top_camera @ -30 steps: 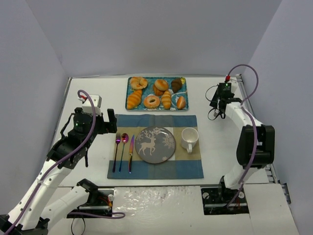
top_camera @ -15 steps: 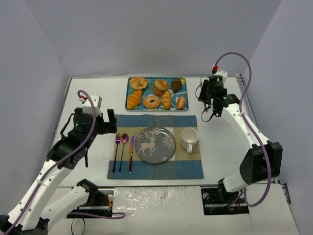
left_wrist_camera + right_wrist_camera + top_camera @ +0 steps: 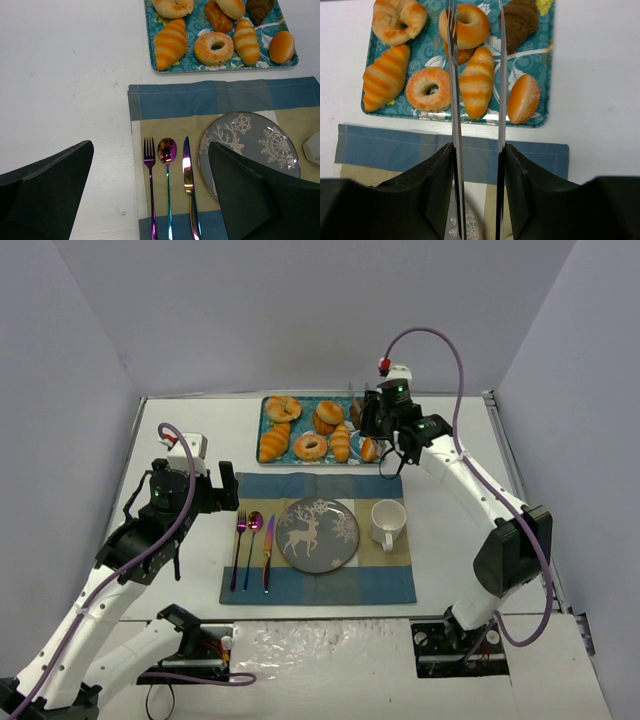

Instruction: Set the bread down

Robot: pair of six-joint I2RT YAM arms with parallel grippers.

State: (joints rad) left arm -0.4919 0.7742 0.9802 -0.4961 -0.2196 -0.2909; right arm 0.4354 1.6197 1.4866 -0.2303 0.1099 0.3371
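Observation:
The bread lies on a teal patterned tray (image 3: 540,45) at the back of the table. The round ring-topped bun (image 3: 464,25) (image 3: 329,413) is at the tray's top middle, and the long ridged roll (image 3: 476,82) (image 3: 340,443) lies just below it. My right gripper (image 3: 477,150) (image 3: 372,420) hangs over the tray's right part, shut on metal tongs (image 3: 453,100). The two tong arms stand apart either side of the ridged roll, above it. My left gripper (image 3: 151,147) (image 3: 225,493) is open and empty over the placemat's left edge.
The tray also holds a wider striped croissant (image 3: 385,77), a glazed ring donut (image 3: 428,88), a dark brown croissant (image 3: 518,20), a small oval bun (image 3: 522,99) and a twisted pastry (image 3: 399,20). A placemat (image 3: 385,585) carries a deer plate (image 3: 317,535), mug (image 3: 387,524), fork, spoon and knife (image 3: 267,552).
My right arm has swung left from the table's right side to above the tray's right part. The left arm has not moved.

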